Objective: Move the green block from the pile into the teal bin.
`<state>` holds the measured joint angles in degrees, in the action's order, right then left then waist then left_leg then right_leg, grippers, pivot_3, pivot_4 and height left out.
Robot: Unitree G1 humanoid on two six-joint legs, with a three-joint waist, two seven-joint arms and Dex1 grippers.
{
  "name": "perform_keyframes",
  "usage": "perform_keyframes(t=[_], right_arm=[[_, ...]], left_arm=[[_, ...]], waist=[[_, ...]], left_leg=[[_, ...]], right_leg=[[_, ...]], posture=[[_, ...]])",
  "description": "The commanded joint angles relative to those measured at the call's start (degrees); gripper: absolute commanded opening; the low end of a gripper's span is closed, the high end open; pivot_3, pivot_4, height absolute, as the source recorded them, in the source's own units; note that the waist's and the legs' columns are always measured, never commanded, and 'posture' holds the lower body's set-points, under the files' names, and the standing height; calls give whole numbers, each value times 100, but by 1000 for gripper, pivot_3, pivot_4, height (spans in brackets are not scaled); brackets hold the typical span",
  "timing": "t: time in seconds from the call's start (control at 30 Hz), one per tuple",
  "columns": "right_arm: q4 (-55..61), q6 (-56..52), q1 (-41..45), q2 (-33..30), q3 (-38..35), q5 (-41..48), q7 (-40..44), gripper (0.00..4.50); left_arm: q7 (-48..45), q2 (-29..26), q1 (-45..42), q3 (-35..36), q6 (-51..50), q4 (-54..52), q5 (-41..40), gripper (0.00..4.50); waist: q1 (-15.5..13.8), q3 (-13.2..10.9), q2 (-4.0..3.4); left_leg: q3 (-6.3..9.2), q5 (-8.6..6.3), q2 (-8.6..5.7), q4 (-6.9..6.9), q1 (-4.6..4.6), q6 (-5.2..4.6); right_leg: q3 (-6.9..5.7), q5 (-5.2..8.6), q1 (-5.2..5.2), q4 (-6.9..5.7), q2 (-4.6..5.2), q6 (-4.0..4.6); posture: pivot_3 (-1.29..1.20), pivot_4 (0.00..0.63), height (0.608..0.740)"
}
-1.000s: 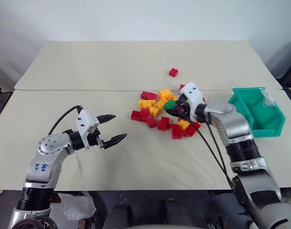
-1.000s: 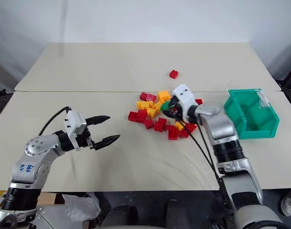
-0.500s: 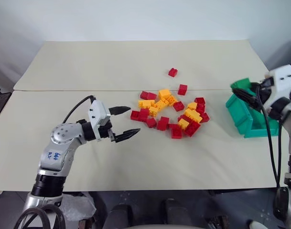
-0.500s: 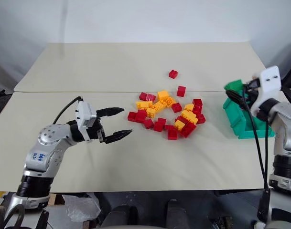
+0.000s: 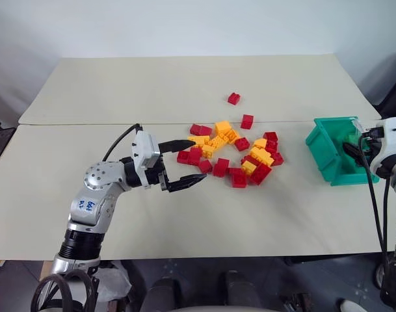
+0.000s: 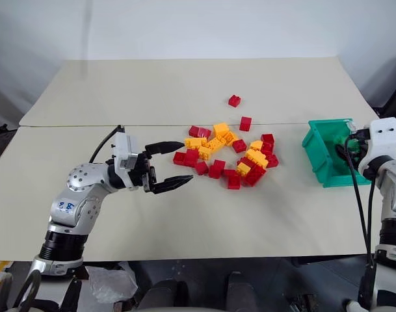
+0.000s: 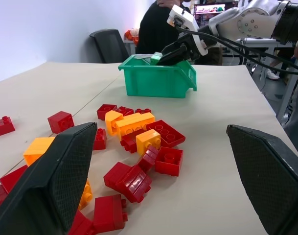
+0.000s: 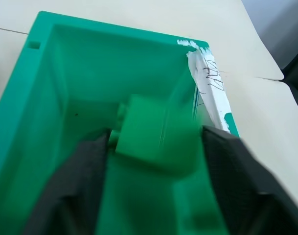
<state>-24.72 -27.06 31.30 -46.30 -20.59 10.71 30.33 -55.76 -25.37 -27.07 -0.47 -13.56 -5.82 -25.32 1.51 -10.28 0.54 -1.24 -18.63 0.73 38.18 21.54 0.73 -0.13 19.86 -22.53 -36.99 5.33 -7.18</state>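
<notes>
Right claw: the right gripper hangs over the mouth of the teal bin, at the table's right edge; its 2 black fingers stand apart with the green block between them. The block looks blurred, as if just let go, so I cannot tell whether the pads touch it at this instant.
Green block: inside the outline of the bin, above its floor — not seen resting yet.
Left claw: the left gripper is spread and holds nothing, just left of the pile, pointing at it.
Pile: red and yellow bricks only, mid-table; 1 red brick lies apart on the far side.
Progress: the carry looks finished and the drop is in hand; what is left, by my reading, is for the block to settle in the bin and the right arm to lift clear.
Edges: the bin sits close to the right table edge, its right wall bearing a white label tab; the fingers fit between the side walls with little to spare.
Open room: wide bare table on the far side and the near side — the left arm has free space around it.
</notes>
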Motion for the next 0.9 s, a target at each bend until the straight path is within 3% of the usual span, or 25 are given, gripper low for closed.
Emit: perform_keyframes(t=[0.03,0.17,0.27,0.37,0.6,0.9], right_arm=[[29,572,115,-303,-210,88,185,4321],[52,1216,116,-355,-181,300,794,4437],[1115,1799,-329,-131,-59,1162,2339,4437],[1684,2167,-693,162,91,1644,3149,4437],[2073,2537,-1400,100,787,1736,4665,4437],[2042,2664,-2015,176,667,1761,4543,4437]], left_arm=[[87,-126,-7,237,147,-27,-8,4500],[107,-439,120,481,261,76,79,4500],[-25,-948,540,842,442,164,171,4500],[-86,-1307,1039,1075,688,220,289,4500],[42,-1656,2065,1520,959,-51,419,4500],[532,-1524,2591,1817,859,-637,306,4500]], waist=[[-1,0,0],[6,0,0],[39,0,0],[29,-1,1],[-84,-1,2],[-124,-1,2]], left_leg=[[-1,0,0,0,0,0],[-4,0,1,0,-1,0],[-11,0,7,-8,-10,0],[-14,-2,18,-17,-20,2],[-7,-15,3,-2,-19,-22],[-8,-18,4,-5,-22,-21]], right_leg=[[1,0,0,0,0,-1],[5,-1,-1,2,-2,-1],[12,-1,0,10,-3,-1],[15,-1,1,6,-3,-1],[20,-6,16,16,31,-11],[27,-7,16,48,35,-10]], posture=[[0,150,740],[0,150,740],[0,150,740],[0,150,740],[0,150,740],[0,150,740]])
